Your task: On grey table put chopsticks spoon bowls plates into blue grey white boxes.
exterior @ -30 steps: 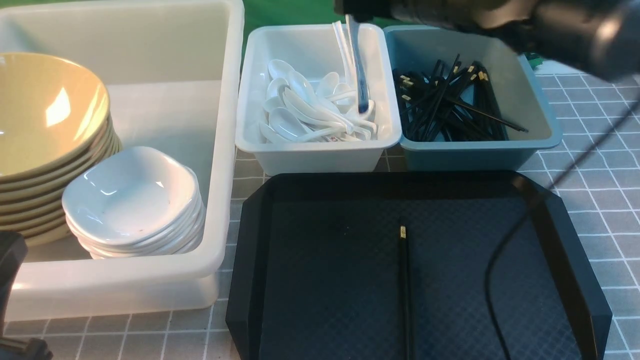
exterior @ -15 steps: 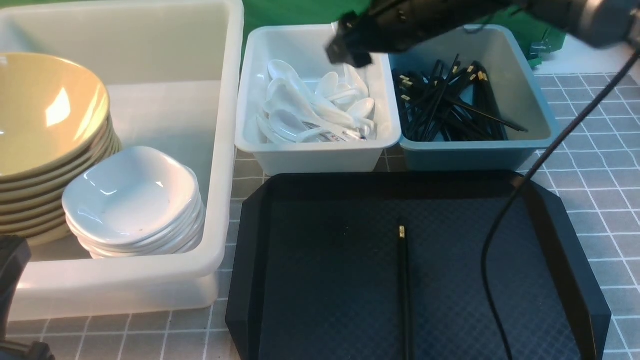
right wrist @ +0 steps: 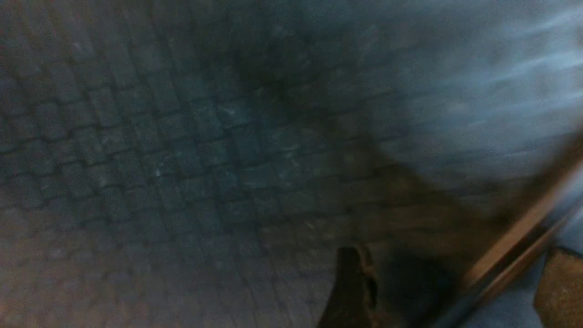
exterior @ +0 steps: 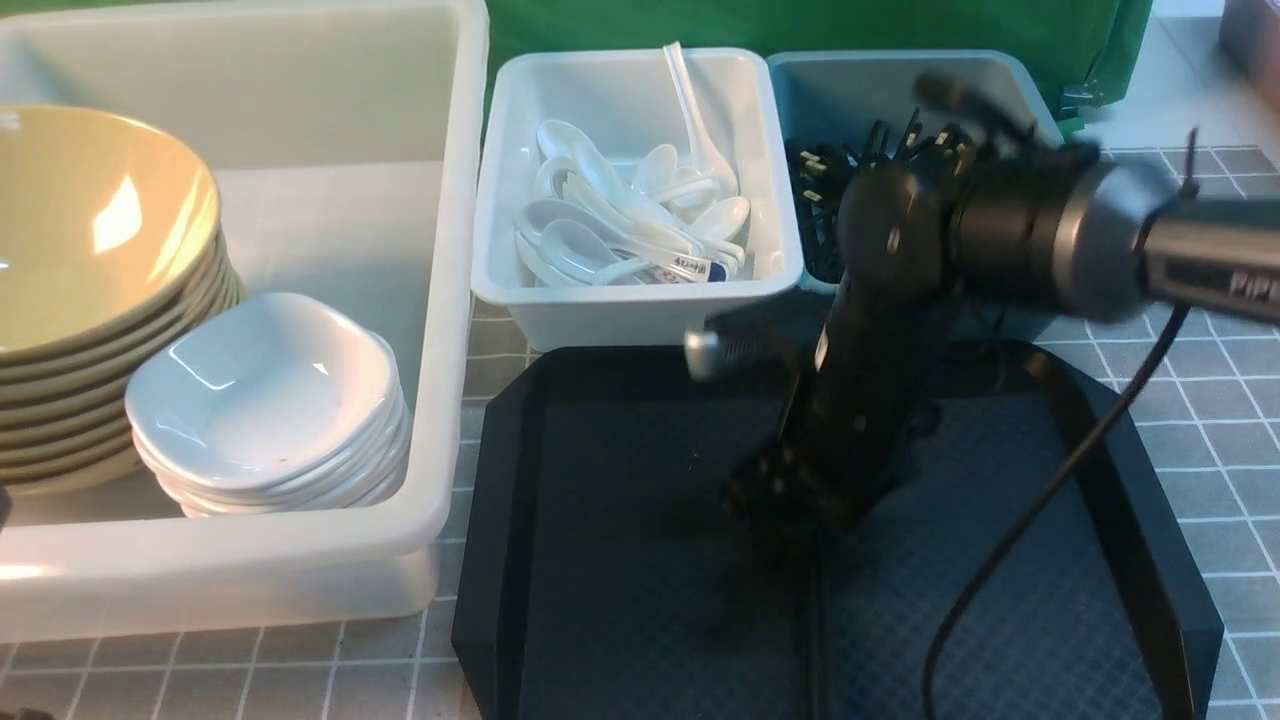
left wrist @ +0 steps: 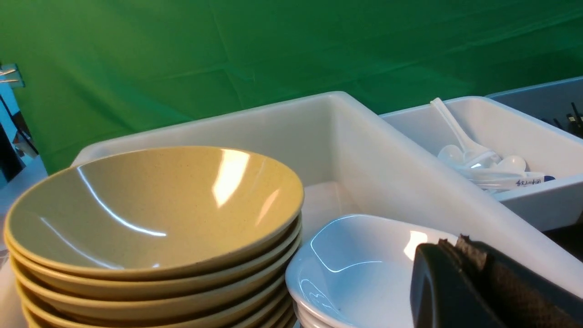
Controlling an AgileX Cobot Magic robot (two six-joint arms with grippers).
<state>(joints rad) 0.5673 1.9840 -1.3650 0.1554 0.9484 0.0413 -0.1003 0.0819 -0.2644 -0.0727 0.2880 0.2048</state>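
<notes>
One black chopstick (exterior: 812, 640) lies on the black tray (exterior: 620, 560). My right gripper (exterior: 785, 515) is down on the tray over the chopstick's far end. In the blurred right wrist view the gripper (right wrist: 455, 291) is open, with the chopstick (right wrist: 514, 246) lying between its fingers. My left gripper (left wrist: 455, 248) is shut and empty, beside the stacked white plates (left wrist: 360, 255). Several spoons (exterior: 640, 220) lie in the white bin (exterior: 640, 310). More chopsticks (exterior: 815, 200) lie in the blue-grey bin (exterior: 870, 75). Tan bowls (exterior: 90, 250) and plates (exterior: 265, 400) are stacked in the big off-white tub (exterior: 455, 300).
The grey table (exterior: 1220, 400) shows to the right of the tray and along the front edge. The right arm's black cable (exterior: 1010, 540) hangs across the tray's right side. The two small bins stand side by side just behind the tray.
My right arm has swung from above the white bin down onto the black tray. The spoon it held over the bin a second ago now rests in the bin.
</notes>
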